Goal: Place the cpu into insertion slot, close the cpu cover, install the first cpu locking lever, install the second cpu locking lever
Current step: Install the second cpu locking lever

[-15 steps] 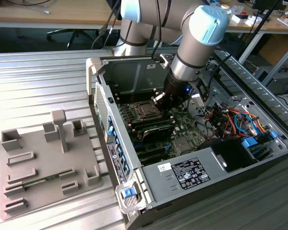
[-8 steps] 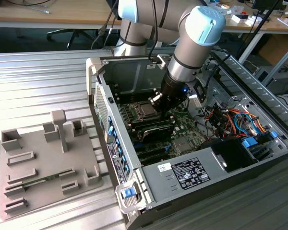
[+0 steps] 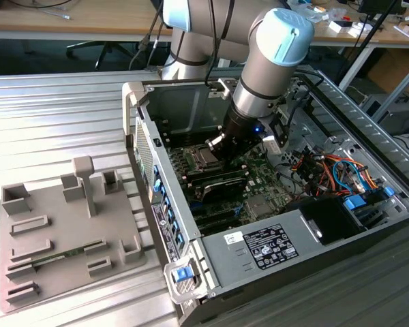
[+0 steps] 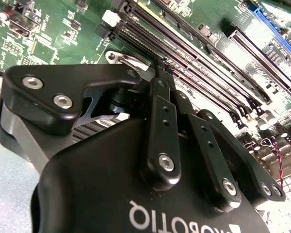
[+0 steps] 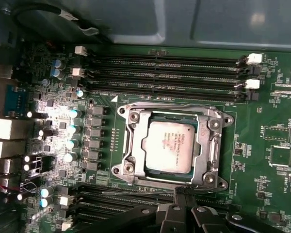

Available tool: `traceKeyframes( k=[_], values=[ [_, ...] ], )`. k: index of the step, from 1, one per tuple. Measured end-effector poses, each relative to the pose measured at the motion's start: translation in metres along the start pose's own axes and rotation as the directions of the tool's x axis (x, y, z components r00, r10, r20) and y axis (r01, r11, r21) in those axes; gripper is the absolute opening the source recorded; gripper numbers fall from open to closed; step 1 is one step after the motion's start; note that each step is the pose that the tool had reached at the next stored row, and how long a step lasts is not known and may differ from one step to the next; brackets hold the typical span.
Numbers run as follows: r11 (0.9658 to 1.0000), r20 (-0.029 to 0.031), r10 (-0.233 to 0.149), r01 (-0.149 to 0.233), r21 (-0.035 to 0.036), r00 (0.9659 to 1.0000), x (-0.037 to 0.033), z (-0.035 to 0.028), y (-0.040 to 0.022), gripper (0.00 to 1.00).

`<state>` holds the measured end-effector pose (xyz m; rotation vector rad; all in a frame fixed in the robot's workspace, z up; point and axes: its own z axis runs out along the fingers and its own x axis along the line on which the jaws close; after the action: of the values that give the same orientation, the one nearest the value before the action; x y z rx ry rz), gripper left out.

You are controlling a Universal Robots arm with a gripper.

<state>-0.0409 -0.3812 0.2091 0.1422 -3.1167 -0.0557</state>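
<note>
Going left to right in the exterior view: a grey fixture tray (image 3: 61, 231) is parked on the table, then the open PC case (image 3: 191, 272), with the gripper (image 3: 218, 144) dropped in over the motherboard (image 3: 259, 197).

In the first wrist view the cpu (image 5: 170, 146) is already seated in the socket, silvery side up, and the cpu cover (image 5: 136, 127) is folded down flat around it. The gripper's fingertips (image 5: 180, 194) are pinched together with nothing held, right at the socket's edge.

For the lever step, pressure is probably best kept steady and square so the thin lever isn't slipped off.
</note>
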Motion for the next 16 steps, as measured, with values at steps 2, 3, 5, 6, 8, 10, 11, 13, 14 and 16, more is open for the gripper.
traceKeyframes(
  k=[2,3,5,6,8,10,11,13,14,16],
  values=[
    [1.0000,0.0000,0.000,0.000,0.0000,1.0000,0.0017,0.0001,0.0001,0.11],
    [1.0000,-0.0001,0.000,0.000,0.0000,1.0000,0.0028,0.0001,0.0002,0.11],
    [1.0000,0.0001,0.000,0.000,-0.0001,1.0000,0.0039,0.0002,0.0003,0.11],
    [1.0000,0.0001,0.000,0.000,-0.0001,1.0000,0.0055,0.0004,0.0005,0.11],
    [1.0000,-0.0001,0.000,0.000,-0.0001,1.0000,0.0110,0.0009,0.0010,0.11],
    [1.0000,0.0000,0.000,0.000,-0.0001,1.0000,0.0158,0.0015,0.0014,0.11],
    [1.0000,-0.0001,0.000,0.000,0.0000,1.0000,0.0183,0.0017,0.0016,0.11],
    [1.0000,0.0001,0.000,0.000,0.0000,1.0000,0.0269,0.0020,0.0024,0.11],
    [1.0000,0.0002,0.000,0.000,-0.0001,1.0000,0.0287,0.0022,0.0026,0.11],
    [1.0000,0.0001,0.000,0.000,-0.0001,1.0000,0.0329,0.0024,0.0029,0.11]
  ],
)
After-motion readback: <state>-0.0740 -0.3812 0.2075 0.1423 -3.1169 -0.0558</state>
